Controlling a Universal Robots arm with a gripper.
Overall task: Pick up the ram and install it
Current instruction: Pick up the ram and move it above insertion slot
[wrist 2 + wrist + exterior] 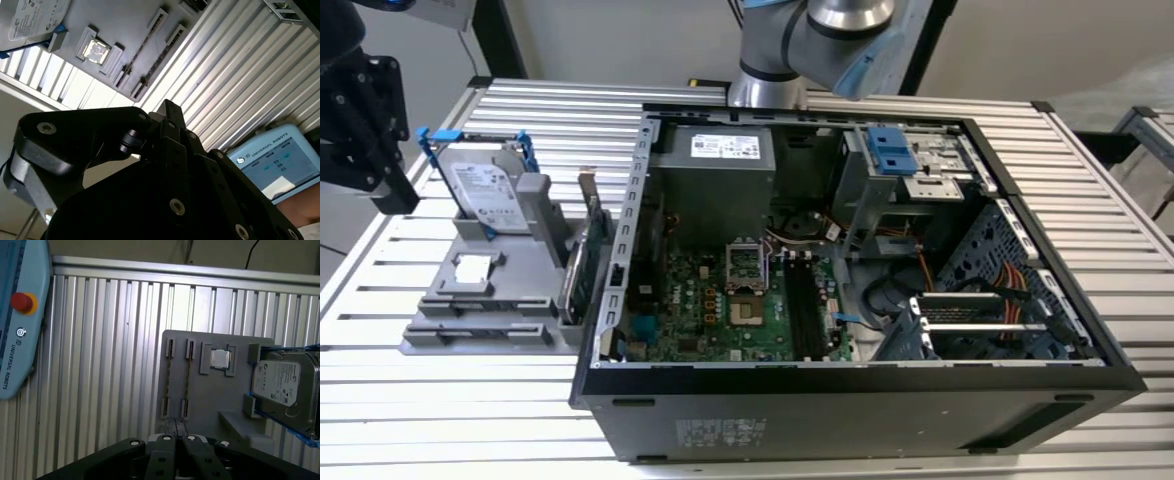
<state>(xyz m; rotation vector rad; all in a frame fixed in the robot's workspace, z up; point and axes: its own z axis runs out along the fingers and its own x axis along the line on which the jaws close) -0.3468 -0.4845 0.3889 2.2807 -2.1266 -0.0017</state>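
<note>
Two thin dark sticks that look like the ram stand edge-on in slot holders on a grey fixture. I cannot make them out in the exterior view. My black gripper hangs above the slatted table at the exterior view's far left, clear of the fixture and touching nothing. In both wrist views its fingers meet at the tips with nothing between them. The open computer case lies beside the fixture, with its motherboard exposed.
On the fixture also sit a grey hard drive in a blue frame, a processor chip and an upright green card with a bracket. A teach pendant lies on the table.
</note>
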